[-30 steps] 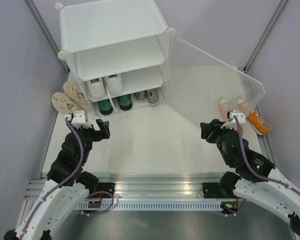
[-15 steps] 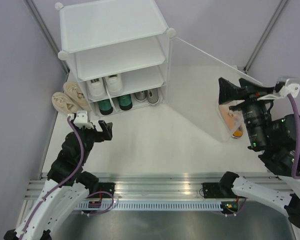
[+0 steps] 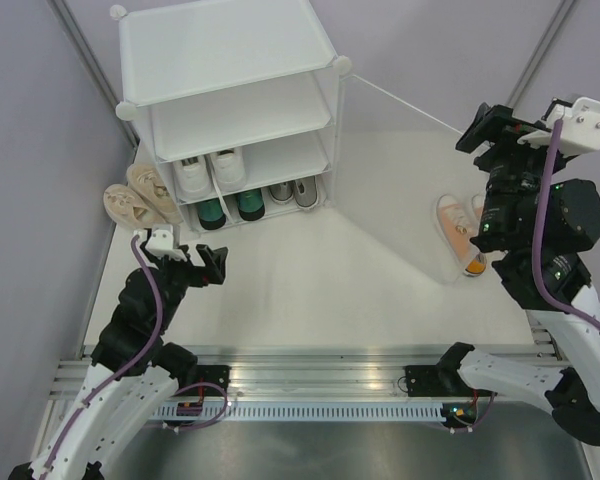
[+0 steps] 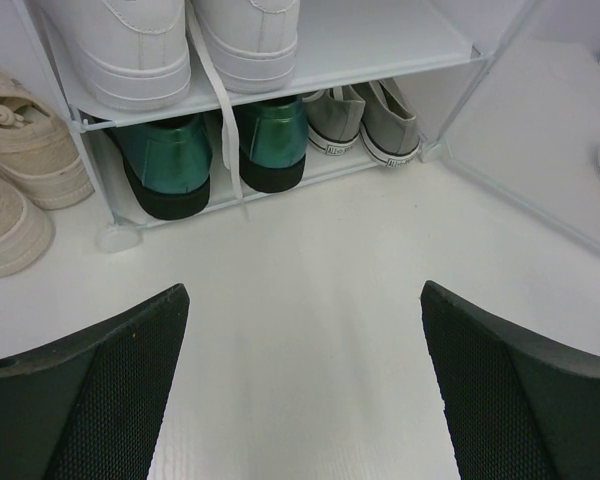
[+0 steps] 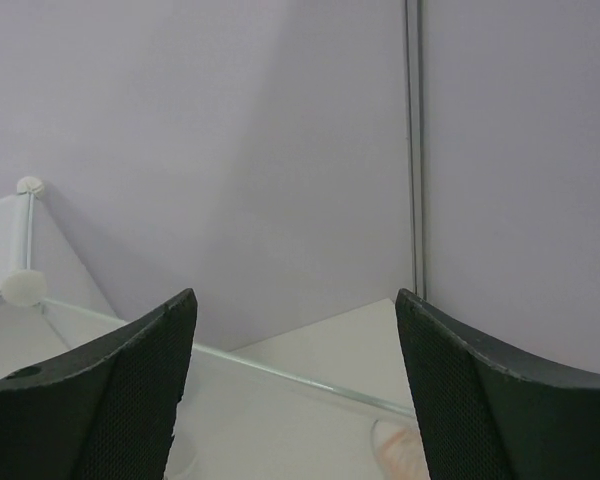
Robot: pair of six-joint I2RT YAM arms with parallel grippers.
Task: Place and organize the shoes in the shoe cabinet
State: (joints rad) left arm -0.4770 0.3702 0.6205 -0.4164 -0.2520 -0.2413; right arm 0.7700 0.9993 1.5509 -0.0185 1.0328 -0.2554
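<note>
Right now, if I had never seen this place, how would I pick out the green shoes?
Find the tall white shoe cabinet at the far left of the table and look at its lowest tier. The green pair sits at the left end of that tier, under the white pair and beside the grey pair. It is the only shiny dark green pair, with black soles.

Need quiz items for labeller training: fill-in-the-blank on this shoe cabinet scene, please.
The white lace-up sneakers sit on the shelf directly ___ the dark green sneakers.
The grey sneakers with white laces stand in the tall white plastic shoe cabinet's ___ tier.
Pairs of sneakers inside the cabinet: ___.
Missing: above; bottom; three.
</note>
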